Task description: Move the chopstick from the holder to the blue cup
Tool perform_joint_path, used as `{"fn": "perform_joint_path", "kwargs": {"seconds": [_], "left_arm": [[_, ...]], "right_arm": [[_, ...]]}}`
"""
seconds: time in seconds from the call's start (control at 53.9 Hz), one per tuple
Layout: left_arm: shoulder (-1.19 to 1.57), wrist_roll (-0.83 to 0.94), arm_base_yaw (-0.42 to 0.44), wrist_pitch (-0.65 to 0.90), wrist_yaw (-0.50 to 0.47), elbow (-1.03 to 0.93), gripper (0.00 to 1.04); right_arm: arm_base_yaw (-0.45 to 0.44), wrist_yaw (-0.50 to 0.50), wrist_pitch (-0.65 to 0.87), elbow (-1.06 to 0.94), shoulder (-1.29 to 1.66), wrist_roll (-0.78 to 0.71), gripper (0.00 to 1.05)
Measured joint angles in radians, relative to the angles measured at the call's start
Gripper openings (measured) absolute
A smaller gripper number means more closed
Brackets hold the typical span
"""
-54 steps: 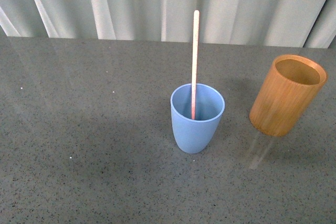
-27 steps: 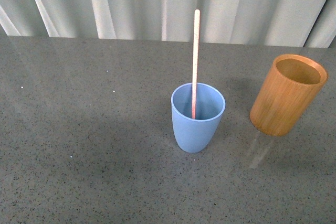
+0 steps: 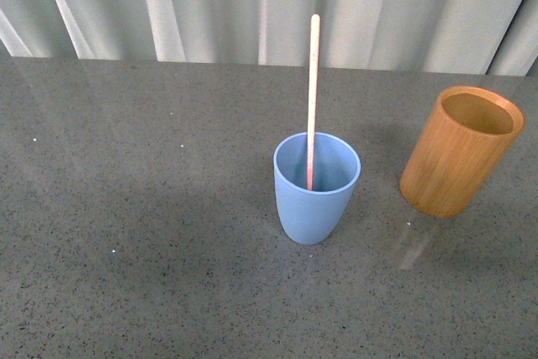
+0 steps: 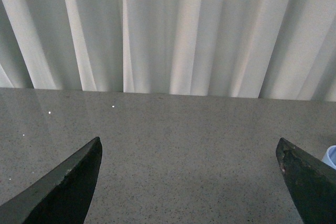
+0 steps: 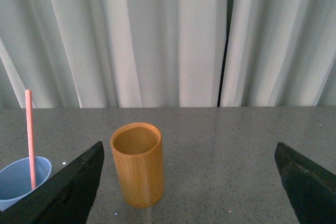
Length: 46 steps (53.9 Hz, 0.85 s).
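Front view: the chopstick (image 3: 312, 98) stands almost upright inside the blue cup (image 3: 315, 195), its lower end resting against the cup's inner wall. The holder (image 3: 458, 153) stands to the right of the cup, apart from it, on the grey speckled surface (image 3: 143, 233). Neither arm shows here.

Left wrist view: the left pincer (image 4: 191, 182) is spread wide with nothing between its fingers, above bare surface, facing a pale curtain (image 4: 173, 30).

Right wrist view: the right pincer (image 5: 189, 184) is likewise spread and holds nothing; the holder and the cup with the chopstick stand ahead of it.
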Motion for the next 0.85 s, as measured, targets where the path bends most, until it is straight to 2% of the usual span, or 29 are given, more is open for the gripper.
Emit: {"fn": "perform_joint_path", "kwargs": {"seconds": [0.853], "left_arm": [[0.000,0.000,0.000,0.000,0.000,0.000,0.98]], "right_arm": [[0.000,0.000,0.000,0.000,0.000,0.000,0.95]]}}
